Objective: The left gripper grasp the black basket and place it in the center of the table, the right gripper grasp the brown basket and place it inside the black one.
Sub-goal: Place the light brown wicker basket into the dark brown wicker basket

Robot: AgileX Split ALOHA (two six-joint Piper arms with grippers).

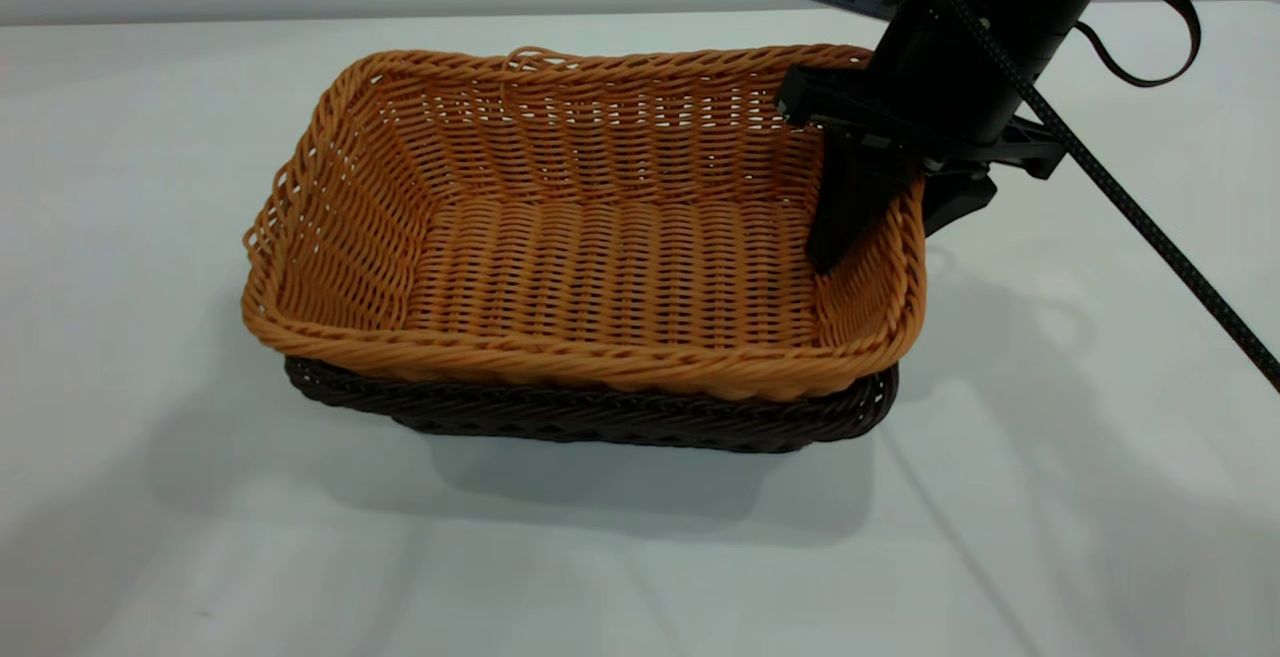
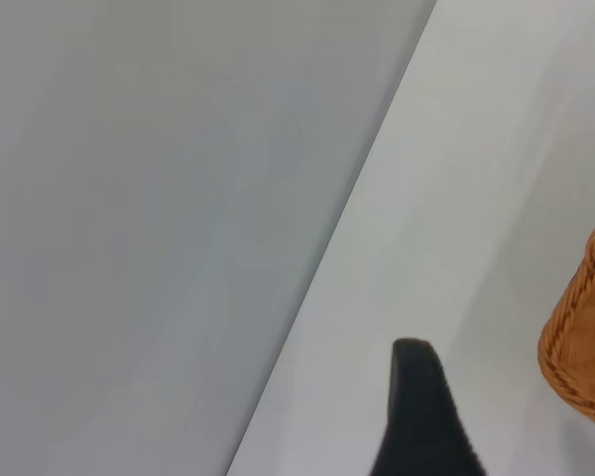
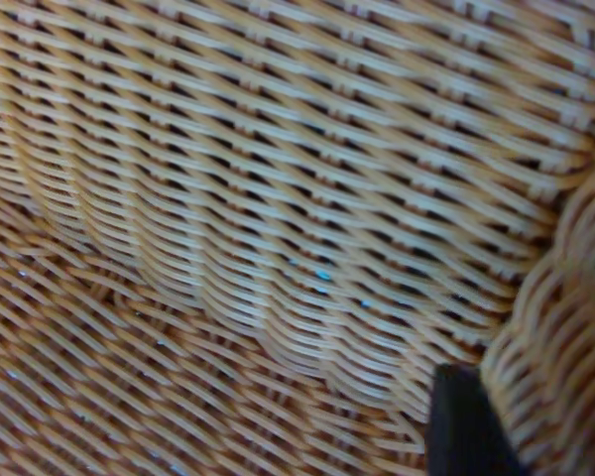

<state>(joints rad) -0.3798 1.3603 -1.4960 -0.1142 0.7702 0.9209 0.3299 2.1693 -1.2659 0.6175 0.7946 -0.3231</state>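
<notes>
The right pincer (image 1: 885, 222) was seen opening astride the right-hand wall of the brown basket (image 1: 560, 267), one finger inside the basket, the other outside, w/ the rim between them. In the right wrist view one dark fingertip (image 3: 461, 426) was seen against the weave. The brown basket was nested in the black basket (image 1: 600, 417), whose rim showed just below it, near the middle of the bench (image 1: 200, 537). The left pincer (image 2: 421, 416) was held off to the side, over bare bench; its opening could not be told.
</notes>
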